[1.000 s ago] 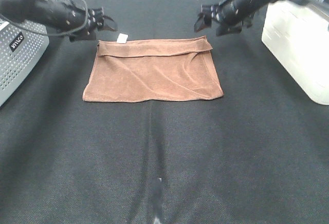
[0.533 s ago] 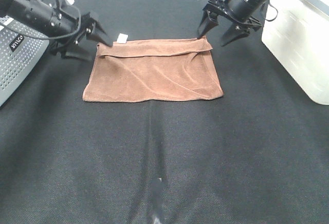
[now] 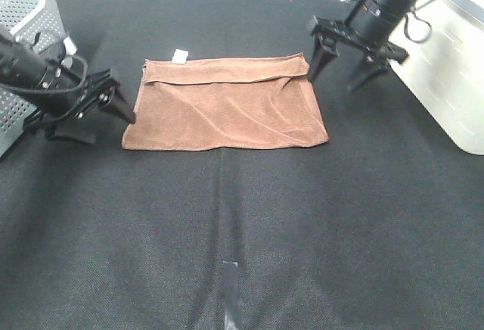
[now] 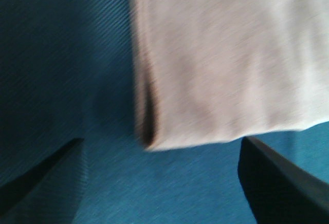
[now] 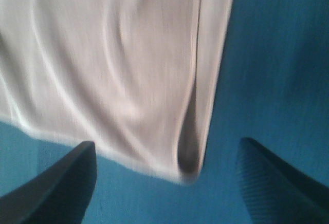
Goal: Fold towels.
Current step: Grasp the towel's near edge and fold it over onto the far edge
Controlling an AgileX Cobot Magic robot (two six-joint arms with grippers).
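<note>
The brown towel [image 3: 225, 107] lies flat mid-table on the black cloth [image 3: 340, 216], its white tag [image 3: 180, 56] at the far left corner. The left gripper [image 3: 112, 130], spread wide and empty, sits just off the towel's left edge. The right gripper [image 3: 331, 84], equally wide and empty, is beside its far right corner. A grey perforated box [image 3: 34, 20] stands behind the left arm and a white container [image 3: 446, 65] behind the right.
</note>
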